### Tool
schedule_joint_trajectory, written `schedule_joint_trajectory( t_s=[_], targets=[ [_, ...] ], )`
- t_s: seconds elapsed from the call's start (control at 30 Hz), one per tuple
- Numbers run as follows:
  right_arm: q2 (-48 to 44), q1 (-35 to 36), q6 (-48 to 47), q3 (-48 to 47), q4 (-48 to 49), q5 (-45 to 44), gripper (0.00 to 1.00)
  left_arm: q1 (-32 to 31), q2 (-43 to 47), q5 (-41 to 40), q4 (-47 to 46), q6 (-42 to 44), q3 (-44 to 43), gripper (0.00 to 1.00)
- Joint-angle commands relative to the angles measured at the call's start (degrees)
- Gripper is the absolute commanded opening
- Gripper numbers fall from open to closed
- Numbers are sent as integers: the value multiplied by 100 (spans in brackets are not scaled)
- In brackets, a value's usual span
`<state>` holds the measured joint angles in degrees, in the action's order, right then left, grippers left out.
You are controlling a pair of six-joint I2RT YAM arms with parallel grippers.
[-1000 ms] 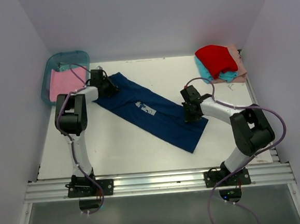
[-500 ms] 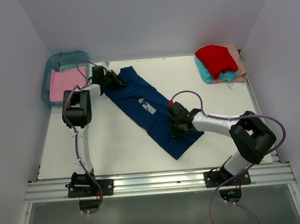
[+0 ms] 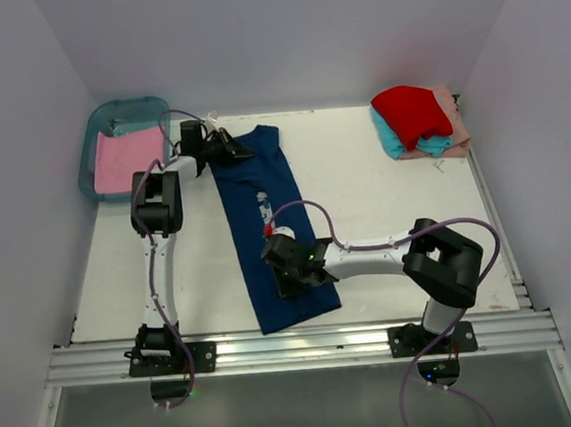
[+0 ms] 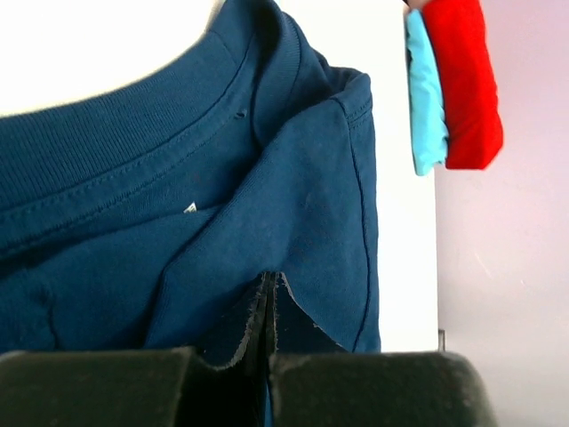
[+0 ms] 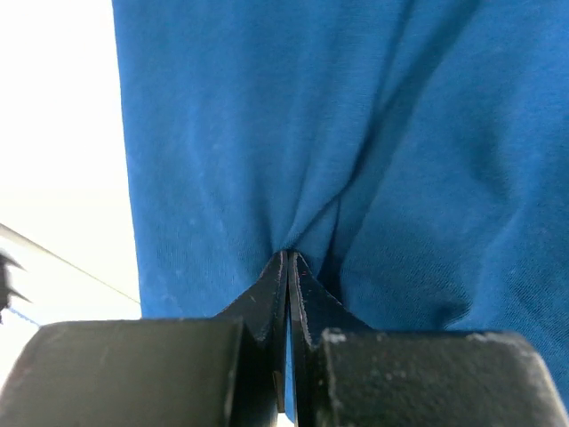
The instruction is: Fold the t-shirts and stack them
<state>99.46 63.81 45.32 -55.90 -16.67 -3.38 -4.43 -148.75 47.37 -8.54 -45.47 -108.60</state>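
The navy t-shirt [image 3: 266, 215] lies stretched from near the far left corner of the tabletop [image 3: 394, 215] toward the near edge. The left hand [image 3: 236, 147] pinches its collar end and the right hand [image 3: 288, 268] its lower part, probably to pull the cloth flat for folding.

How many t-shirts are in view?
5. The navy t-shirt lies mid-table; the pink t-shirt sits in the bin, far left; the red t-shirt, teal t-shirt and peach t-shirt are piled far right. More may be hidden beneath.
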Motion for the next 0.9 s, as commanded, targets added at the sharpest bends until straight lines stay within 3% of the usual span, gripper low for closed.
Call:
schedule_joint_trajectory(
  t_s=[0.0, 0.17, 0.33, 0.6, 0.7, 0.73, 0.87],
  targets=[
    [337, 368, 267, -87, -723, 74, 0, -23, -409, 245, 124, 57, -372, 0],
    [320, 448, 346, -114, -786, -119, 0, -93, -725, 666, -244, -198, -759, 1],
    [372, 457, 320, -237, -821, -295, 0, -295, -1173, 1133, -1166, -1076, -1049, 2],
    [-391, 448, -233, -395, -760, -1059, 0, -542, -1236, 1573, -4198, -2921, -1164, 2],
    [-1242, 457, -488, -299, -506, -1332, 19, -550, -911, 1582, -4999, -3326, -1164, 4],
    [-1654, 448, -541, -273, -452, -1498, 35, -542, -632, 1573, -5096, -3354, -1138, 7],
    [-2455, 448, -954, -211, -284, -1736, 68, -533, 370, 1477, -5456, -3328, -682, 20]
  ],
)
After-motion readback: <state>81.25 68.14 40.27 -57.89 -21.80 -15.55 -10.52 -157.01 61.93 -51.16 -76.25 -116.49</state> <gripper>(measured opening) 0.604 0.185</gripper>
